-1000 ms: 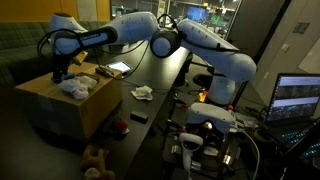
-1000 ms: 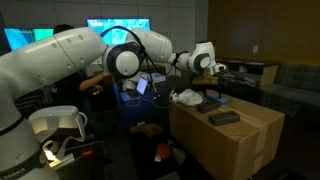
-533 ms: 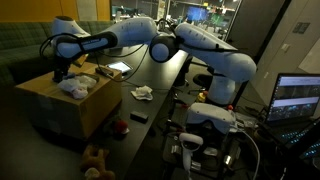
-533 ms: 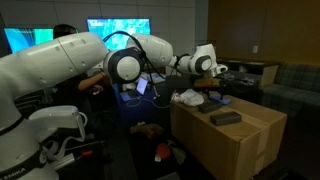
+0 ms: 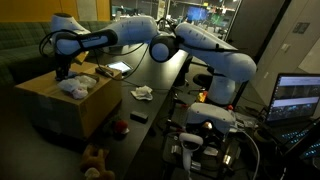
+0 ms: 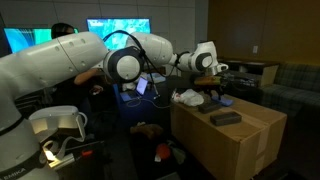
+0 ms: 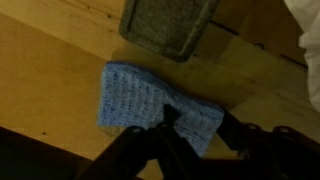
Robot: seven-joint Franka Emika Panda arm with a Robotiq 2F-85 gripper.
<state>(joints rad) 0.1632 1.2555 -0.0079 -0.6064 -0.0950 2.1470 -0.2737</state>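
In the wrist view a small blue knitted cloth point(image 7: 140, 95) lies flat on the brown cardboard box top point(image 7: 50, 70). My gripper point(image 7: 197, 120) is low over the cloth's right end, one dark finger point(image 7: 168, 115) on each side of it. The jaws stand partly closed with cloth between them, and no firm pinch shows. A dark grey rectangular block point(image 7: 165, 25) lies just beyond the cloth. In both exterior views the gripper point(image 5: 60, 72) point(image 6: 218, 88) reaches down onto the box point(image 5: 60, 108) point(image 6: 235, 140), next to a white crumpled cloth point(image 5: 72, 86) point(image 6: 188, 97).
A dark flat block point(image 6: 224, 117) rests on the box top. On the black table beside the box are a white crumpled rag point(image 5: 142, 92) and a small dark object point(image 5: 137, 116). A stuffed toy point(image 5: 95, 157) lies on the table, and a lit laptop point(image 5: 300, 98) stands nearby.
The arm has stayed almost where it was over the box. The jaws have been narrowing around the blue cloth's end.
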